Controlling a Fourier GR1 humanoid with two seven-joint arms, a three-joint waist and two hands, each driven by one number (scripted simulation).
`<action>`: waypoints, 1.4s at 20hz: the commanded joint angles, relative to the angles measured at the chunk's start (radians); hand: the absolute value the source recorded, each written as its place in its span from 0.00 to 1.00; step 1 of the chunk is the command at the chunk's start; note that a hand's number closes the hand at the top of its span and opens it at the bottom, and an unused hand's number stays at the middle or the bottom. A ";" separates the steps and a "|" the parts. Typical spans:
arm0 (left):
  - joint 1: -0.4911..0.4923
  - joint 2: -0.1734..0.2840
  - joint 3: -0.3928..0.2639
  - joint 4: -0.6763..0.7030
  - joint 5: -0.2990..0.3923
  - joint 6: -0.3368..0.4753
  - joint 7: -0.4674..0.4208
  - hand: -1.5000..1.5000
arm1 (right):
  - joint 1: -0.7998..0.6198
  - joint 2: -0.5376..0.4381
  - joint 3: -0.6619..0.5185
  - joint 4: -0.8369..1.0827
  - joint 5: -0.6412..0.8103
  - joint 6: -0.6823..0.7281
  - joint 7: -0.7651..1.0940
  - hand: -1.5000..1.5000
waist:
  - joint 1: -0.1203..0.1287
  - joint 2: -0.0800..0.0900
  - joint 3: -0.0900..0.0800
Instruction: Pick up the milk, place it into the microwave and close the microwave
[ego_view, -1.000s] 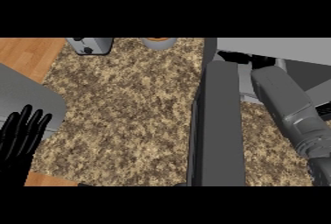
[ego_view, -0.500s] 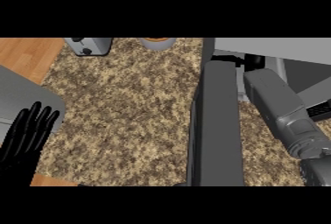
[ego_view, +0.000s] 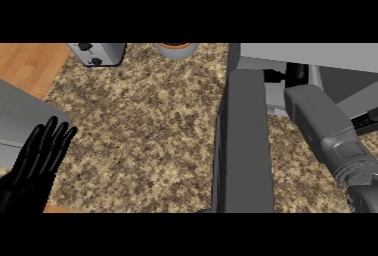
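The microwave's open door (ego_view: 244, 145) stands edge-on as a dark grey slab right of the middle, with the microwave's body (ego_view: 310, 52) at the upper right. My right forearm (ego_view: 321, 125) reaches up past the door into the opening. Only black bits of my right hand (ego_view: 297, 73) show at the cavity's mouth, and its grip is hidden. No milk shows anywhere. My left hand (ego_view: 37, 160) rests open at the lower left, fingers straight and pointing up, holding nothing.
A grey toaster (ego_view: 100, 52) and a round pale grey pot (ego_view: 176, 49) stand at the counter's far edge. Speckled stone counter (ego_view: 140, 125) fills the middle. A wooden surface (ego_view: 26, 65) and a grey panel (ego_view: 22, 115) lie at the left.
My right forearm has swung a little to the left and back from the microwave's opening. My left hand has drifted slightly up and to the right.
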 joint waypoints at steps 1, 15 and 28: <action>-0.005 -0.024 -0.029 0.012 -0.021 0.014 0.001 0.00 | 0.013 -0.029 -0.003 -0.004 -0.001 0.039 -0.015 0.00 | -0.017 -0.003 0.000; 0.017 -0.025 -0.078 0.002 -0.076 0.043 -0.015 0.00 | 0.093 -0.010 -0.047 -0.021 -0.042 0.151 -0.099 0.00 | -0.052 -0.028 -0.001; -0.005 -0.018 -0.177 0.132 -0.084 -0.001 -0.029 0.00 | 0.256 0.076 -0.073 -0.041 -0.078 0.367 -0.274 0.00 | -0.110 -0.050 -0.004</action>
